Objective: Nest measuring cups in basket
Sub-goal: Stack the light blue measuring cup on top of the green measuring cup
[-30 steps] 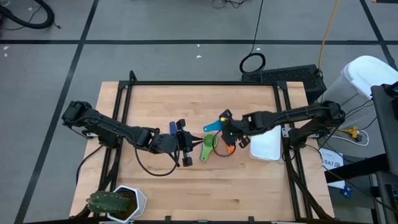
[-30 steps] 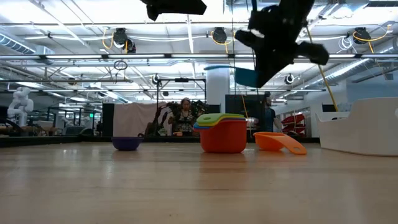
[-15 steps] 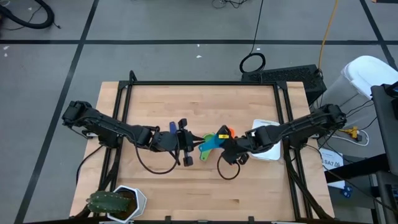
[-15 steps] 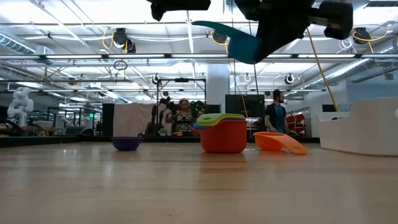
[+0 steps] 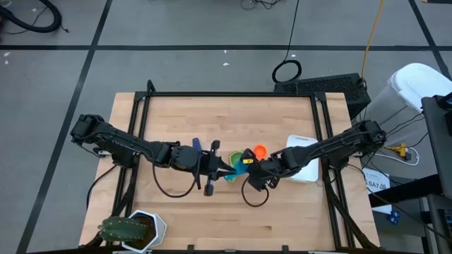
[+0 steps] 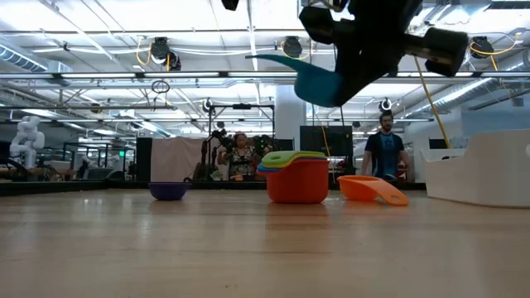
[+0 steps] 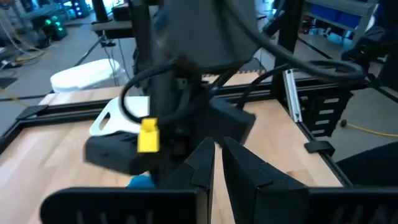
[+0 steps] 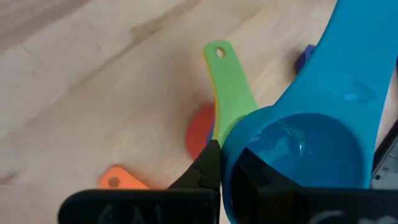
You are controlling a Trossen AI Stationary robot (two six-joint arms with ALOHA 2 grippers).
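My right gripper [image 5: 253, 169] hangs over the middle of the table, shut on a light blue measuring cup [image 6: 319, 79] held right above the nested stack [image 6: 296, 178]. That stack is a red cup with green and yellow cups inside, standing on its base. The green cup's handle [image 8: 227, 81] sticks out under the blue cup [image 8: 298, 149]. An orange cup [image 5: 260, 150] lies beside the stack and a dark blue cup [image 5: 196, 145] stands to its left. The white basket [image 5: 295, 143] sits at the table's right, partly under the right arm. My left gripper [image 5: 224, 168] is shut and hovers close to the blue cup. My right gripper holds the light blue cup by its bowl [image 8: 261, 143], coming from the table's right. One finger [image 8: 208, 165] lies against the bowl's outer wall, and the other shows inside the bowl. The cup is lifted clear and tilted, its handle [image 8: 354, 62] pointing away from the gripper.
A white hexagonal pot with a green plant [image 5: 134, 229] stands at the near left corner. Both arms crowd the table's middle, and bare wood lies toward the near and far edges. People stand in the room beyond the table [image 6: 383, 153].
My right gripper has carried the light blue cup from the far side of the stack toward the near edge and slightly left, until it hangs over the stack. The cup has turned and tipped on the way. My left gripper has edged right, toward the cup.
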